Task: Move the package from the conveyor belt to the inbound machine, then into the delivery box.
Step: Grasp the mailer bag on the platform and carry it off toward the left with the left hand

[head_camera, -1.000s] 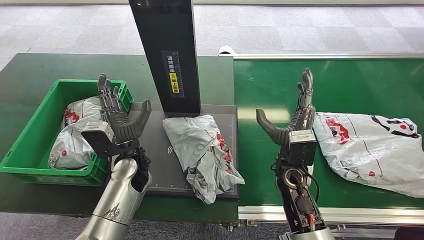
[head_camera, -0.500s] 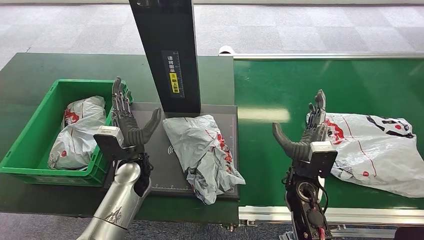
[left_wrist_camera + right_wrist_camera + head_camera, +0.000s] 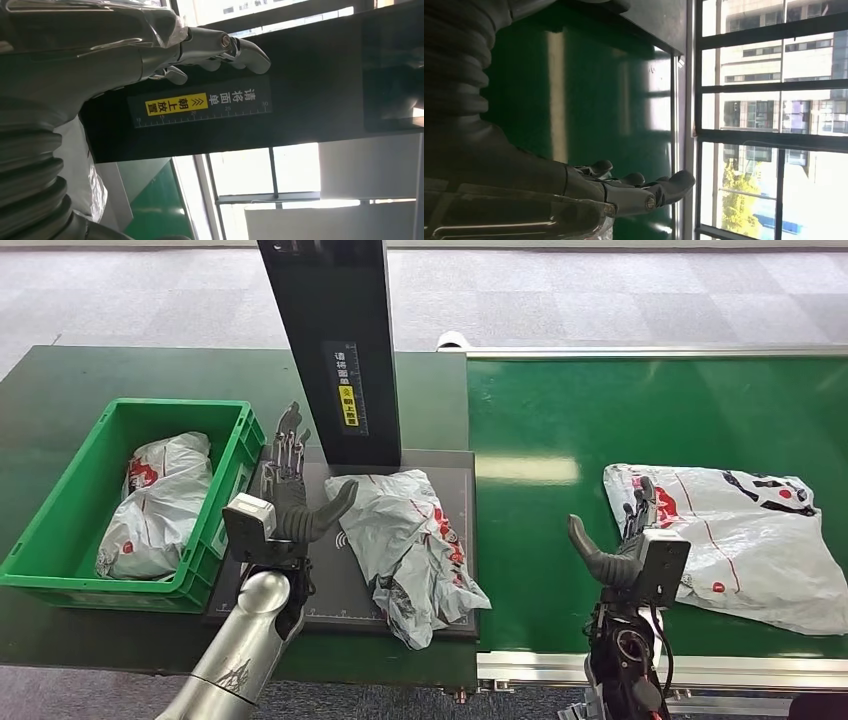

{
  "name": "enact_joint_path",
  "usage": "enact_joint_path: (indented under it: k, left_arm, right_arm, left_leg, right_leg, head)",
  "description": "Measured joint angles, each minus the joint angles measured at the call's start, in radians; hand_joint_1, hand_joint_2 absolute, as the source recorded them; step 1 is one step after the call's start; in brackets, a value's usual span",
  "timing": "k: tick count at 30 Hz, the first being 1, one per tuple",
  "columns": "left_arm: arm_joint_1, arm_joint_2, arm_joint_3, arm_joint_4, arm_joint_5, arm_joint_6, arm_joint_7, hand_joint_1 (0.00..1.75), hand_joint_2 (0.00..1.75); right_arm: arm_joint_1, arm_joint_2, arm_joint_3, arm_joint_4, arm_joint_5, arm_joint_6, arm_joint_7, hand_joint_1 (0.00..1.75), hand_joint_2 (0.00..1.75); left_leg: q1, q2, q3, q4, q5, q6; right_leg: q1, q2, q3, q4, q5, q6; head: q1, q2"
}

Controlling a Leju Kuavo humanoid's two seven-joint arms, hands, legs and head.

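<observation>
A crumpled grey package (image 3: 408, 538) lies on the dark plate of the inbound machine (image 3: 335, 585), under its black post (image 3: 335, 340). My left hand (image 3: 293, 502) stands open just left of that package, thumb toward it, holding nothing. In the left wrist view the left hand's fingers (image 3: 220, 47) reach out before the post's yellow label (image 3: 176, 105). A second grey package (image 3: 745, 540) lies on the green conveyor belt (image 3: 560, 430). My right hand (image 3: 625, 545) is open at that package's left edge, low near the belt's front. The green delivery box (image 3: 60, 520) holds another grey package (image 3: 155, 505).
The box and the machine sit on a dark green table (image 3: 60, 380). The belt's metal rail (image 3: 540, 668) runs along the front. Grey carpet floor (image 3: 600, 290) lies beyond. Bare belt stretches between the machine and my right hand.
My left hand moved right, from over the box edge to beside the package on the machine. My right hand drew back and down toward the belt's front. The conveyor package drifted left.
</observation>
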Motion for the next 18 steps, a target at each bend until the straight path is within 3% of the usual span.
enact_joint_path:
  k: [8,12,18]
  left_arm:
    - [-0.002,0.001,-0.020,0.006,-0.039,-0.016,-0.007,0.00,1.75]
    - [-0.004,0.007,-0.049,0.008,-0.138,-0.015,0.014,0.00,1.75]
    - [0.010,0.021,-0.119,-0.036,-0.286,-0.195,0.067,0.00,1.75]
  right_arm:
    - [-0.004,0.007,-0.035,0.055,0.006,0.038,0.031,0.00,1.75]
    - [-0.012,0.007,-0.036,0.084,0.042,0.074,0.063,0.00,1.75]
    - [-0.035,0.007,-0.036,0.140,0.090,0.109,0.077,0.00,1.75]
  left_leg:
    - [0.000,0.000,0.000,0.000,0.000,0.000]
    - [0.000,0.000,0.000,0.000,0.000,0.000]
    - [0.000,0.000,0.000,0.000,0.000,0.000]
  right_leg:
    - [0.000,0.000,0.000,0.000,0.000,0.000]
    - [0.000,0.000,0.000,0.000,0.000,0.000]
    - [0.000,0.000,0.000,0.000,0.000,0.000]
  head:
    - [0.000,0.000]
    - [0.000,0.000]
    - [0.000,0.000]
